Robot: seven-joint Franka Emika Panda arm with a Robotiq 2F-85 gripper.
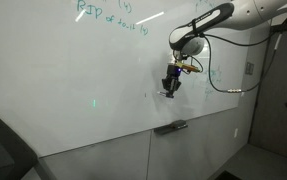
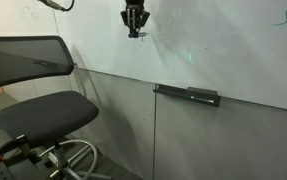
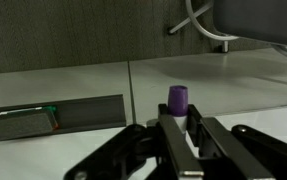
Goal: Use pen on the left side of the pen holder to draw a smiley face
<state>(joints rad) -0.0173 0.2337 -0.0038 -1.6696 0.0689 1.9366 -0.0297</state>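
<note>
Wrist view shows the gripper [image 3: 180, 128] clamped on the pen [image 3: 177, 98], purple tip jutting ahead.

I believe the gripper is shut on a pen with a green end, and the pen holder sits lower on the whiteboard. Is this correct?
Not quite. The end of the pen is purple, not green; the wrist view shows it. The rest holds: the gripper is shut on the pen, and the pen holder sits lower on the whiteboard.
</note>
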